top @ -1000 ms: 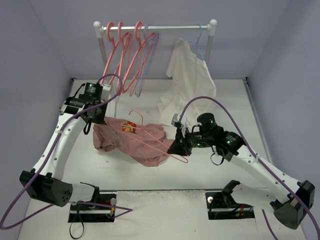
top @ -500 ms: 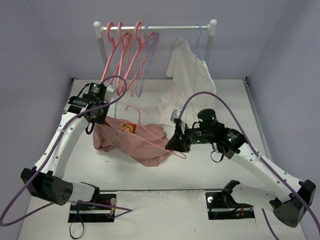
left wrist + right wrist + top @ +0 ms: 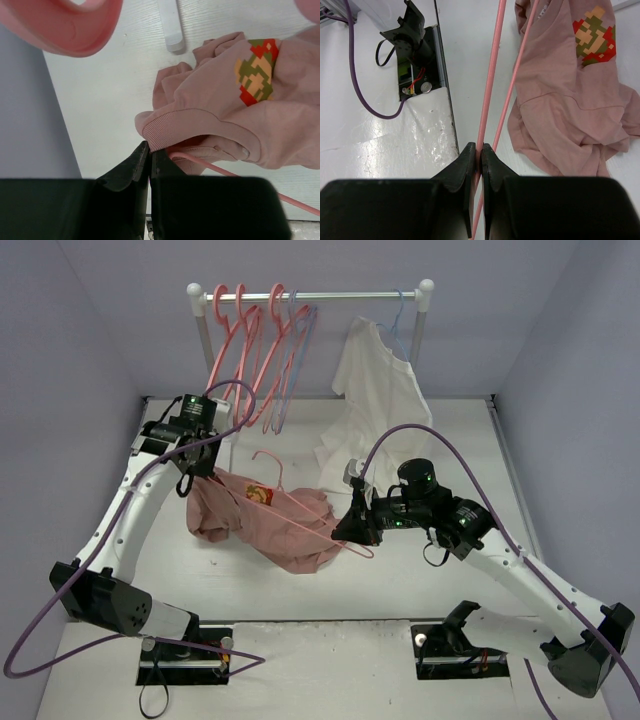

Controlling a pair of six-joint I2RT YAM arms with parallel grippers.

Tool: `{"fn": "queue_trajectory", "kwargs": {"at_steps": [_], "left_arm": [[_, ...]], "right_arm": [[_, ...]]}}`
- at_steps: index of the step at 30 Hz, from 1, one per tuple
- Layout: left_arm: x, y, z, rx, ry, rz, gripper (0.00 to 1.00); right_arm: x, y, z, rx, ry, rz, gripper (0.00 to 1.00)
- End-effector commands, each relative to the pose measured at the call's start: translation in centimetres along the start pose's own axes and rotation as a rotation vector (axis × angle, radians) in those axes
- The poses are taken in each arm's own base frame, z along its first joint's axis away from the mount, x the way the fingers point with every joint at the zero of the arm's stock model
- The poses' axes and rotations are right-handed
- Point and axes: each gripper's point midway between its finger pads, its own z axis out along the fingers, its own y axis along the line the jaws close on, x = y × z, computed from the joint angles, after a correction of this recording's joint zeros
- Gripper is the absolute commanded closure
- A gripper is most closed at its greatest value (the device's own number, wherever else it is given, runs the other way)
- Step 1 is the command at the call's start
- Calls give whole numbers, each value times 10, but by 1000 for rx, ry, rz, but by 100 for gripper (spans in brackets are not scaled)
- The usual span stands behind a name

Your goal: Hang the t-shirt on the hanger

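Pink rod nearest you: your right tool (image 3: 479, 149) is clamped tight on one thin bar of the hanger (image 3: 490, 75), close to the frame's near right corner; the frame slants away across the t-shirt (image 3: 285, 535), its hook pointing toward the far left; the t-shirt lies crumpled on the tabletop (image 3: 460, 450) between the two arms, print facing up near the collar; your left tool (image 3: 149, 148) is closed, pinching the ribbed collar edge at the shirt's far left side, and that side is drawn up toward it; in the left wrist view a stretch of the hanger's bar runs out from under the collar; farther back stands the rack (image 3: 340, 295), with spare hangers (image 3: 240, 340) bunched at its left end and a white shirt (image 3: 375, 400) hanging at its right.
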Motion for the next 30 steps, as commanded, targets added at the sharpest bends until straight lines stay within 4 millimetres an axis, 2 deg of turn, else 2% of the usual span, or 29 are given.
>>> {"fn": "queue_trajectory", "kwargs": {"at_steps": [1,5,8,13,15,17,22,24,25,26,28,30], "left_arm": [[-11,-18,-18,130,-82,6,100],[-7,-29,-25,196,-103,67,100],[-17,-33,-43,249,-173,117,100],[-35,-4,-65,131,-251,138,100],[-41,-2,-70,131,-267,159,100],[-46,-8,-77,173,-289,169,100],[-64,-33,-118,316,-371,232,100],[-71,-38,-132,335,-392,275,100],[-83,-38,-153,327,-456,304,100],[-91,-40,-170,326,-514,319,100],[-103,-42,-191,341,-589,326,100],[-110,-47,-209,387,-648,317,100]], "right_arm": [[-19,2,4,-31,-53,-80,100],[-22,0,12,-56,-40,-95,100],[-29,4,15,-96,-46,-124,100],[-47,19,12,-172,-77,-161,100],[-51,22,9,-182,-87,-175,100],[-53,22,9,-182,-93,-187,100],[-91,36,-3,-214,-164,-272,100],[-117,44,-12,-229,-209,-327,100],[-131,51,-17,-253,-234,-361,100],[-135,55,-18,-275,-241,-372,100],[-158,67,-28,-308,-281,-424,100],[-169,73,-32,-333,-301,-456,100]]}}
